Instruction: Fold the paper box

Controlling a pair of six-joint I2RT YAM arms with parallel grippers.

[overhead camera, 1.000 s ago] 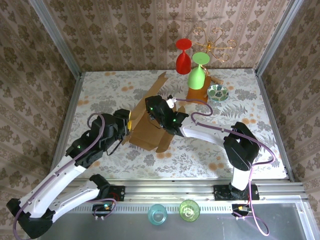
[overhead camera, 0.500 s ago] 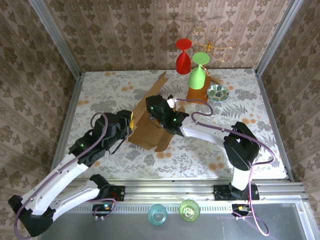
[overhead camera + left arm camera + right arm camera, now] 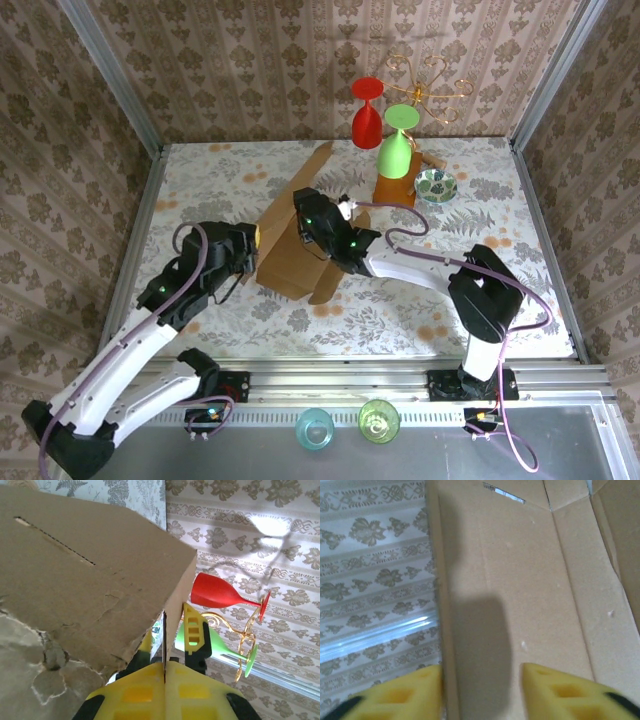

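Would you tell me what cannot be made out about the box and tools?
Right wrist: whether the right tool touches the paper box; its fingers are blurred and cut off at the bottom.
Top external: its fingertips, hidden under its own wrist.
Left wrist: one fingertip of the right tool, behind a box panel.

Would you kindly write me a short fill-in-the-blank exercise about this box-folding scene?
1. The left gripper is ___ on an edge of the paper box.
2. The right gripper faces a box panel with its jaws ___.
3. The green goblet stands upside down beside a ___ one.
4. From above, the small bowl lies ___ of the wooden stand.
Missing words: shut; open; red; right.
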